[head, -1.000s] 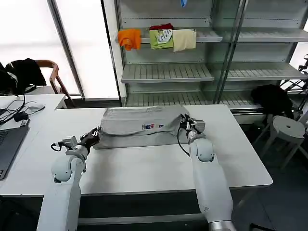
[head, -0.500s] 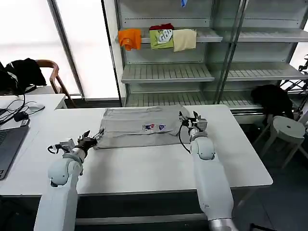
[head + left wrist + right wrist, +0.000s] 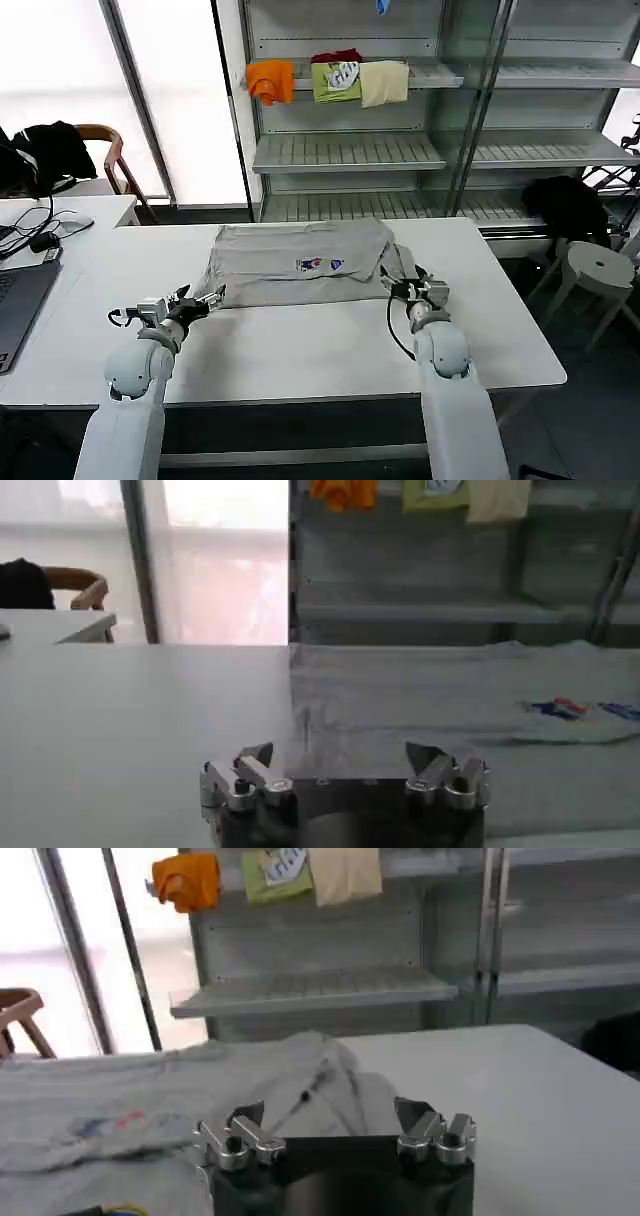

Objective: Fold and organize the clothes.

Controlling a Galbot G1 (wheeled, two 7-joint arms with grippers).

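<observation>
Grey T-shirt (image 3: 296, 262) lay half-folded toward the worktop's (image 3: 300, 350) far edge; left gripper (image 3: 205, 299) and right gripper (image 3: 407, 290) were spread, empty; regrasping both near corners evenly looked best.

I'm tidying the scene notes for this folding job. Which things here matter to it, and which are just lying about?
Job:
grey T-shirt on the white table
left gripper, open
right gripper, open

Lying about:
orange, green and cream garments on the shelf
laptop
chair
stool

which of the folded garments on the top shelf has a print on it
The green folded garment, the middle one of the three: it bears a white print, while the orange one to its left and the cream one to its right look plain.
</observation>
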